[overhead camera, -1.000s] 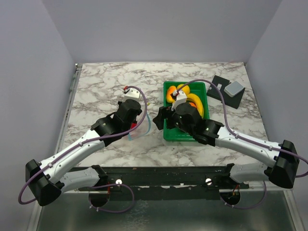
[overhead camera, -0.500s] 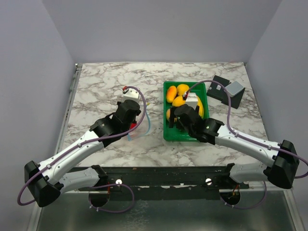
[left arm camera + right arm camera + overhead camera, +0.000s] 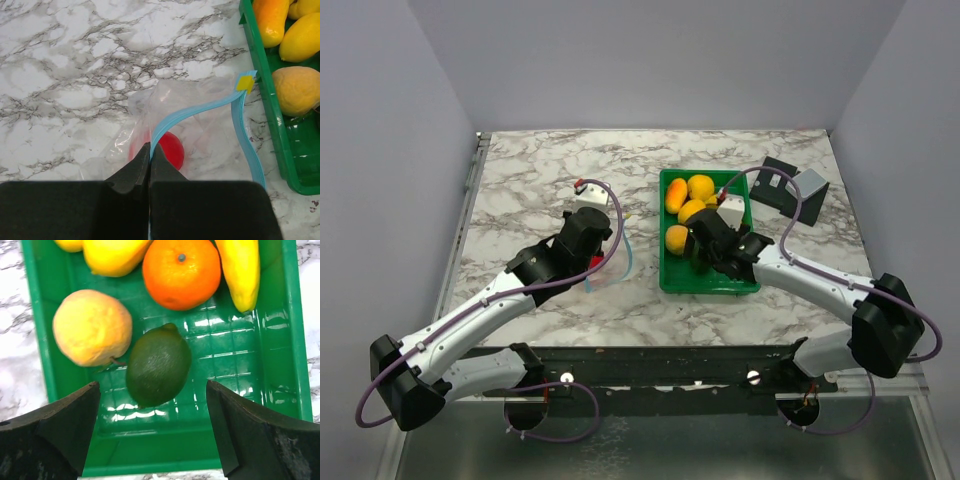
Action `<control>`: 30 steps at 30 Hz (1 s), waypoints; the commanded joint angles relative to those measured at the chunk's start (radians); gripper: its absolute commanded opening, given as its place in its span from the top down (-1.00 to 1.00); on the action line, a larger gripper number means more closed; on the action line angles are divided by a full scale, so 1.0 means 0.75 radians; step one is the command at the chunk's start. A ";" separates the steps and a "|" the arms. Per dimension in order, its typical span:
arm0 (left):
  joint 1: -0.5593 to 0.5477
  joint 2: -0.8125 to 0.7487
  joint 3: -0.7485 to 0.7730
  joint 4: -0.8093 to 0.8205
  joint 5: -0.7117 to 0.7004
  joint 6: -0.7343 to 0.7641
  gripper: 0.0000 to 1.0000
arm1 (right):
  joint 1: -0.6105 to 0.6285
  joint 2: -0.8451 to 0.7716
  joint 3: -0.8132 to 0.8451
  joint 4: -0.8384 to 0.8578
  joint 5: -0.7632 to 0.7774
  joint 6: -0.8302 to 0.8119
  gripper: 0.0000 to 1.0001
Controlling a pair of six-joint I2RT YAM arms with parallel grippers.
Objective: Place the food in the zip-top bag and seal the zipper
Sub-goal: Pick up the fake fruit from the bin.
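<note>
The clear zip-top bag [image 3: 210, 135] lies on the marble left of the green tray [image 3: 672, 280], with a red fruit [image 3: 171, 148] inside it. My left gripper [image 3: 150, 146] is shut on the bag's light blue zipper [image 3: 200, 108], holding one side of the mouth up; a yellow slider [image 3: 245, 83] sits at its far end. My right gripper [image 3: 151, 385] hangs open over the near part of the tray [image 3: 150, 455], its fingers either side of a dark green fruit [image 3: 158, 365] and not touching it. A pale orange fruit [image 3: 92, 327], an orange [image 3: 181, 272] and yellow fruits [image 3: 240, 270] lie beyond.
A black square plate [image 3: 772, 188] with a grey block [image 3: 808, 184] sits at the back right of the table. The tray's walls stand close on both sides of the right fingers. Grey walls enclose the marble table [image 3: 540, 180].
My right gripper has moved from the tray's left edge near the bag to over the tray's near end, and its jaws have opened wider. The left gripper and the bag have stayed put.
</note>
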 commanded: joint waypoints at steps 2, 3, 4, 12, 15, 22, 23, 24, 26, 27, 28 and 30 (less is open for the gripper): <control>0.003 -0.030 -0.010 0.025 -0.025 0.006 1.00 | -0.054 0.107 0.019 -0.022 -0.033 0.095 -0.84; 0.003 -0.029 -0.010 0.025 -0.026 0.006 1.00 | -0.064 0.129 0.022 -0.020 -0.043 0.102 -0.84; 0.003 -0.031 -0.010 0.025 -0.026 0.007 1.00 | -0.071 0.146 0.024 -0.010 -0.050 0.109 -0.84; 0.002 -0.033 -0.012 0.025 -0.039 0.008 1.00 | -0.119 0.215 -0.015 0.081 -0.108 0.157 -0.81; 0.004 -0.034 -0.012 0.025 -0.038 0.010 1.00 | -0.130 0.230 -0.024 0.101 -0.117 0.163 -0.77; 0.004 -0.031 -0.012 0.025 -0.039 0.013 1.00 | -0.143 0.248 -0.056 0.134 -0.117 0.184 -0.55; 0.003 -0.031 -0.012 0.024 -0.037 0.012 1.00 | -0.145 0.248 -0.062 0.135 -0.116 0.188 -0.50; 0.005 -0.031 -0.012 0.025 -0.039 0.012 1.00 | -0.148 0.246 -0.068 0.137 -0.116 0.189 -0.44; 0.005 -0.031 -0.012 0.025 -0.038 0.013 1.00 | -0.148 0.237 -0.081 0.142 -0.117 0.191 -0.33; 0.004 -0.031 -0.012 0.025 -0.038 0.012 1.00 | -0.150 0.233 -0.085 0.143 -0.117 0.191 -0.27; 0.003 -0.032 -0.012 0.025 -0.039 0.011 1.00 | -0.150 0.227 -0.090 0.144 -0.115 0.191 -0.19; 0.003 -0.031 -0.012 0.025 -0.039 0.013 1.00 | -0.150 0.213 -0.096 0.141 -0.109 0.188 -0.06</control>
